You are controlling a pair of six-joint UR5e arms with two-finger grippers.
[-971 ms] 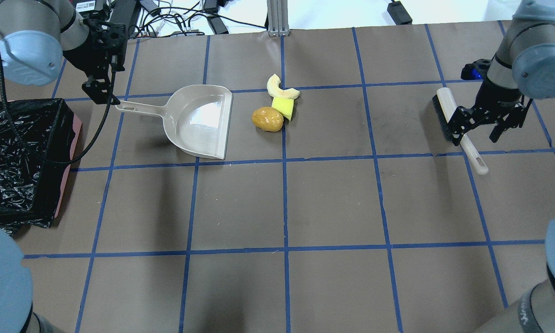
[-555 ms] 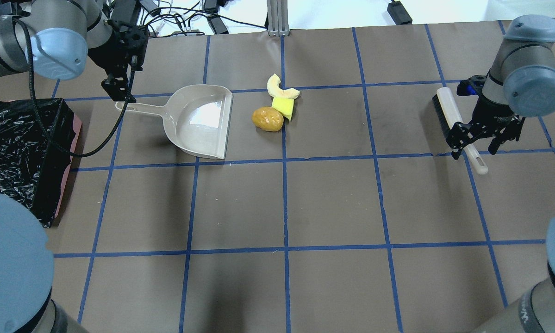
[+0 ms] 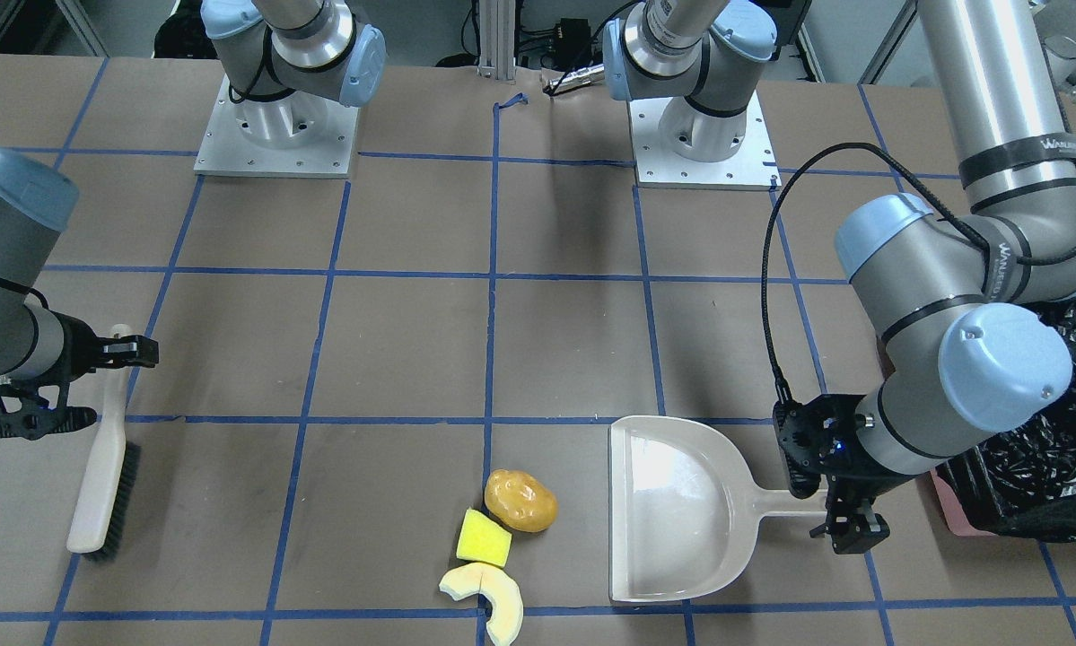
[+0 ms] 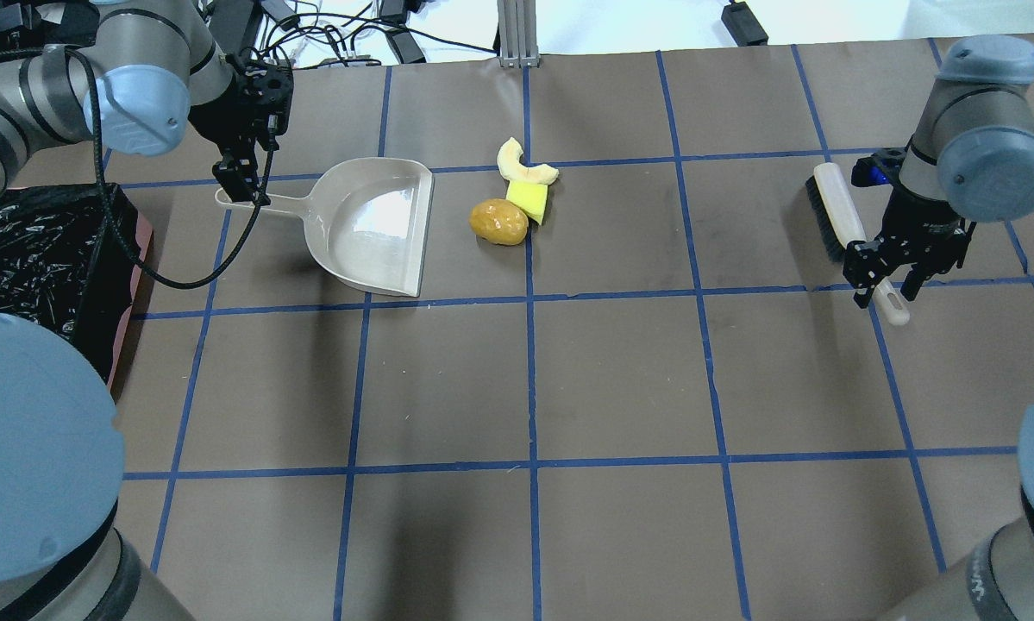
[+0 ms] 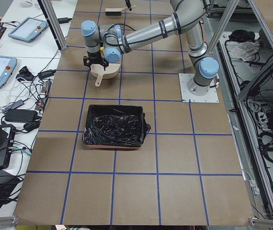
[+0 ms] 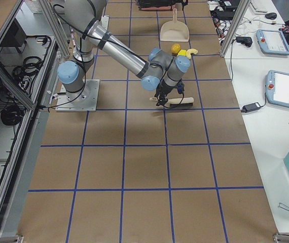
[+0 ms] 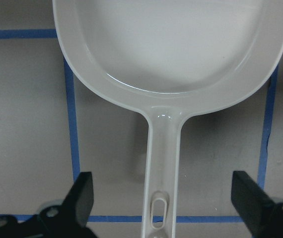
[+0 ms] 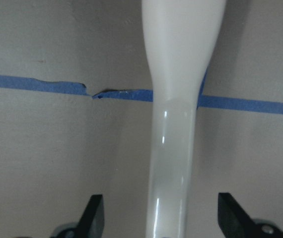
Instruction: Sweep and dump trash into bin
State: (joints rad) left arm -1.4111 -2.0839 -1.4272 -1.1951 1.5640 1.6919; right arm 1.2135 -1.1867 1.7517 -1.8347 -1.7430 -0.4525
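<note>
The trash lies in a cluster right of the beige dustpan: an orange-brown potato, a yellow wedge and a cream crescent. The black-bagged bin stands at the left edge. My left gripper is open well above the dustpan's handle, one finger on each side. My right gripper is open over the white handle of a brush, which lies flat at the right. Neither gripper holds anything.
Blue tape lines grid the brown table. Cables and power bricks lie past the far edge. The bin's pink edge sits close left of the dustpan's handle. The two arm bases stand at the near edge.
My left gripper has moved right, from beside the bin to over the dustpan's handle. My right gripper has moved down a little over the brush's handle.
</note>
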